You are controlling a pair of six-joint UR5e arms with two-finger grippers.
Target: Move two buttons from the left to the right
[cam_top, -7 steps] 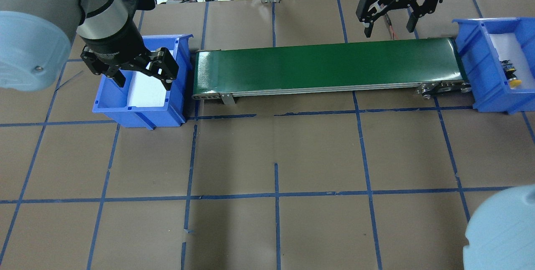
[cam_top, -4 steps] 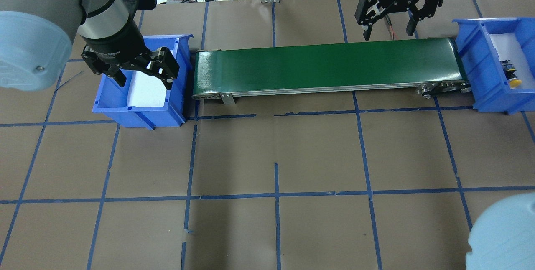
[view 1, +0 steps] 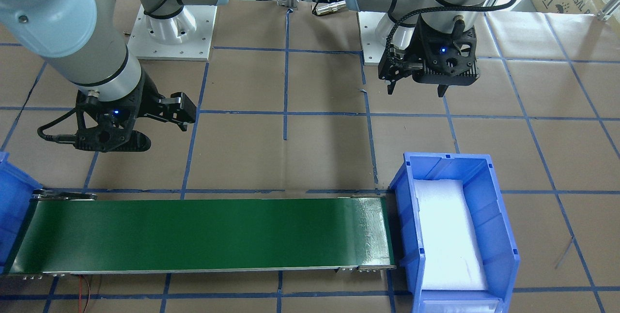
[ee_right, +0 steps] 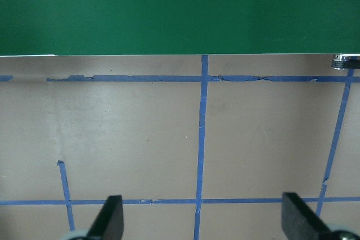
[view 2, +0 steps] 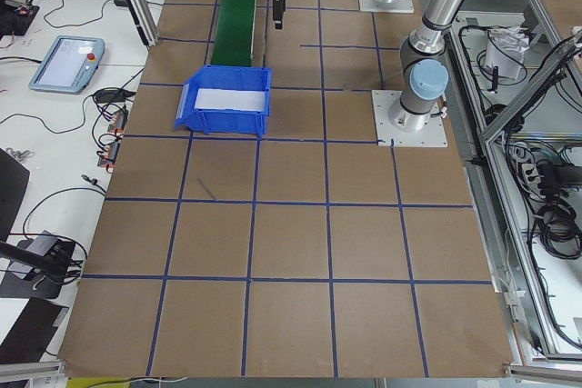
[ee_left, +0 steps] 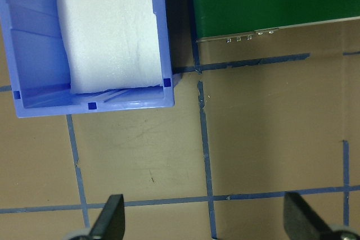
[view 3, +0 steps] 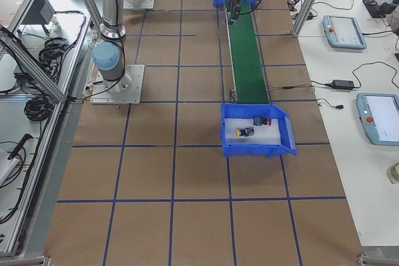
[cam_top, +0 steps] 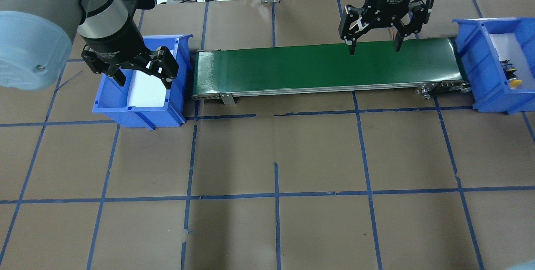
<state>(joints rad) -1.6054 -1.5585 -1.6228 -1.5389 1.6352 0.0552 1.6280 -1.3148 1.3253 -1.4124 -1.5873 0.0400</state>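
Note:
Both buttons lie in the blue right bin [cam_top: 472,57]. In the exterior right view the yellow-capped button [view 3: 244,132] sits in front of the red-capped button [view 3: 262,121] on white foam. The yellow cap [cam_top: 515,82] also shows in the overhead view. My right gripper [cam_top: 374,48] is open and empty and hangs high by the right part of the green conveyor belt [cam_top: 326,65]. In its wrist view the right gripper [ee_right: 202,220] has brown table under it. My left gripper [cam_top: 144,75] is open and empty, high near the blue left bin [cam_top: 138,111].
The left bin [view 1: 499,235] holds only white foam. The belt [view 1: 193,235] runs between the two bins. Blue tape lines grid the brown table. Cables and a metal post stand behind the belt. Tablets and cables lie on the side benches.
My right gripper has moved left and nearer to the belt, still open. The left gripper has stayed where it was.

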